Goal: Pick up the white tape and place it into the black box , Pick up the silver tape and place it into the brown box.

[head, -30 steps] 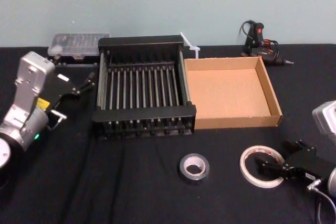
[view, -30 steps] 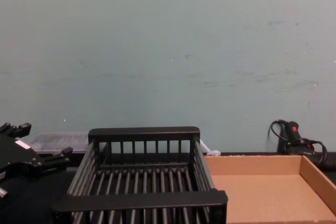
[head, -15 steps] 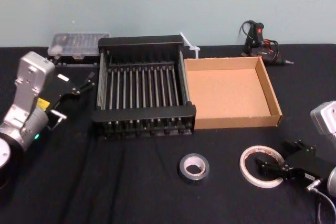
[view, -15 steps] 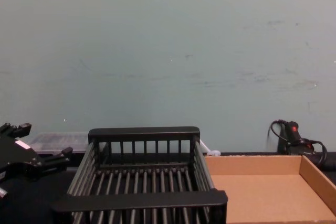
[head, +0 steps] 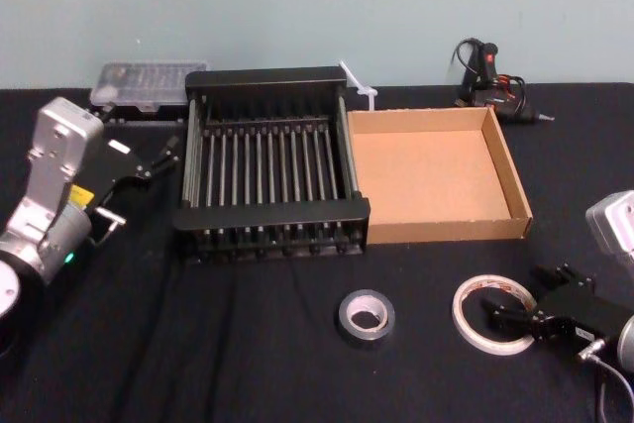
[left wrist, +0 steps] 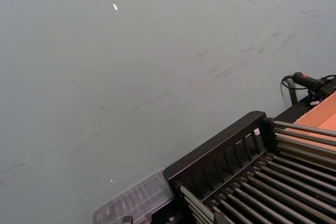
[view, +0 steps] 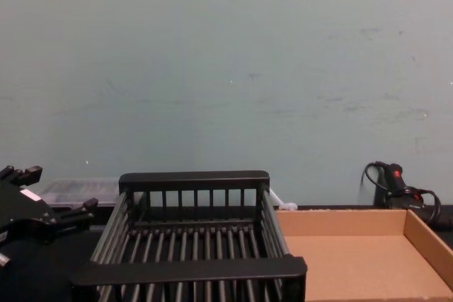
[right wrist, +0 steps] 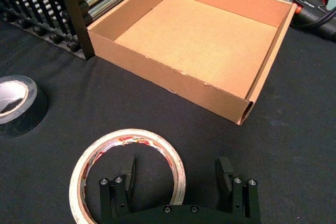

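The white tape [head: 494, 315] lies flat on black cloth [head: 248, 344], right end effector [right wrist: 179, 178] open astride its rim.

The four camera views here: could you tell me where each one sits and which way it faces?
Head view: high, looking down at the black box, brown box, both tapes, both arms.
Chest view: low, facing the wall across both boxes; left hand at its edge.
Left wrist view: aimed up past the black box at the wall.
Right wrist view: right hand open, straddling the white tape.
Head and right wrist views share the silver tape.
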